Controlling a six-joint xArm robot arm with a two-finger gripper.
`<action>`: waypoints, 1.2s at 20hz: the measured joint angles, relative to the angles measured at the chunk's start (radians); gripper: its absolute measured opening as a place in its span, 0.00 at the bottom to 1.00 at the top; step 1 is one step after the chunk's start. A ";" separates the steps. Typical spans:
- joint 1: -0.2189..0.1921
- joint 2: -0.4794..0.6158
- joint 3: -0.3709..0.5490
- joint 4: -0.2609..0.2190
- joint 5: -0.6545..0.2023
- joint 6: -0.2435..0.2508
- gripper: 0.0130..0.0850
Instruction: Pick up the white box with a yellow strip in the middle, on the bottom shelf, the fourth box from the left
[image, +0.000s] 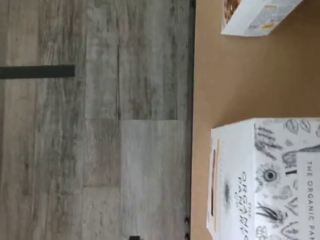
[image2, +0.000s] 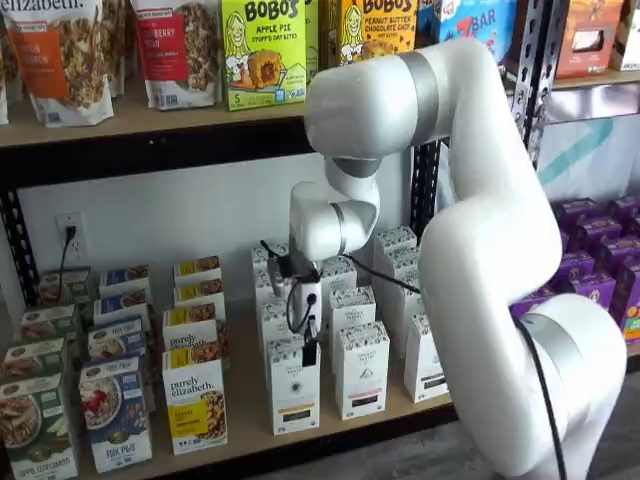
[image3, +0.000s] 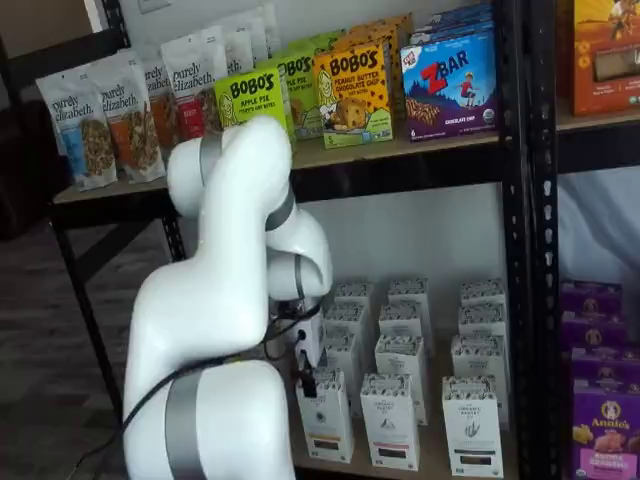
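Observation:
The white box (image2: 293, 388) stands at the front of the bottom shelf (image2: 245, 405), first in the leftmost row of tall white cartons. It also shows in a shelf view (image3: 326, 418), and in the wrist view (image: 250, 185) with a yellowish strip on its front. My gripper (image2: 308, 345) hangs straight down in front of the box, out past the shelf's front edge. Its black fingers (image3: 306, 378) are clear of the speckled top edge. They show side-on, so I cannot tell whether they are open or closed.
Like white cartons (image2: 361, 368) stand close on the right, and purely elizabeth boxes (image2: 194, 398) close on the left; one shows in the wrist view (image: 255, 17). Grey plank floor (image: 90, 150) lies past the shelf's front rail. Purple boxes (image3: 605, 425) stand in the neighbouring bay.

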 joint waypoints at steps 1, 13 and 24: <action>-0.004 0.011 -0.012 0.004 -0.001 -0.007 1.00; -0.028 0.126 -0.160 -0.019 0.017 -0.010 1.00; -0.034 0.189 -0.233 -0.085 0.025 0.041 1.00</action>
